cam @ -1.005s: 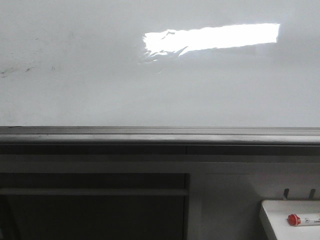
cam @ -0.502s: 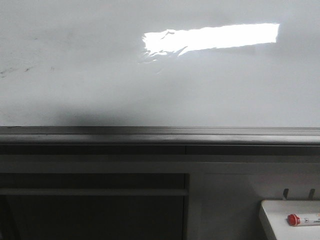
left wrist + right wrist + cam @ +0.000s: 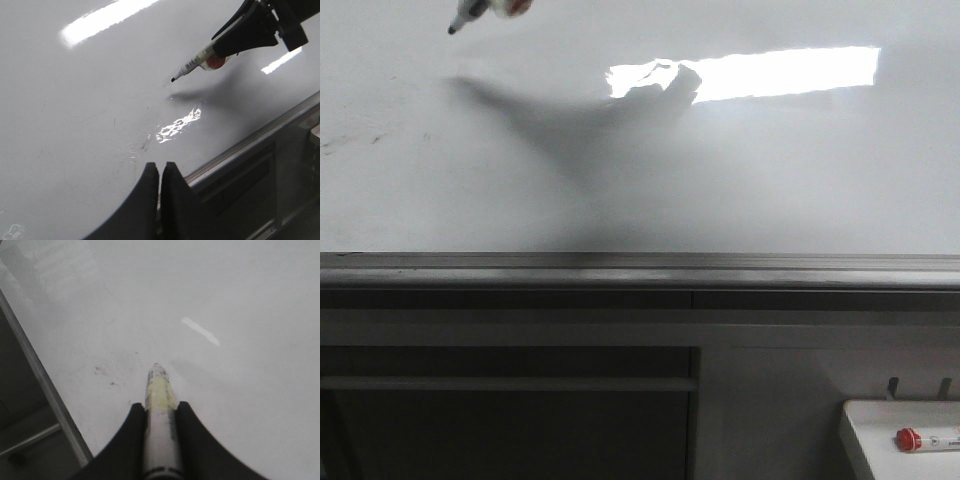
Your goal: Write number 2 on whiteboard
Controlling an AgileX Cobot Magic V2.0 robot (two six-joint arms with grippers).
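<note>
1. Right gripper [image 3: 159, 412] clamps a marker [image 3: 159, 405]; its tip [image 3: 173, 79] is near the whiteboard [image 3: 770, 180], contact unclear.
2. Left gripper [image 3: 160, 172]: fingers pressed together, holding nothing.
3. No 2 drawn on the board; only faint smudges [image 3: 350, 140].
4. Marker's print too blurred to read.
5. Red-capped marker [image 3: 925, 438] lies in a tray [image 3: 860, 420] below the rail [image 3: 640, 268].

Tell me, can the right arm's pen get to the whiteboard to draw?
Probably yes. The right gripper holds the marker with its tip close over the bare whiteboard, and nothing sits between them.
</note>
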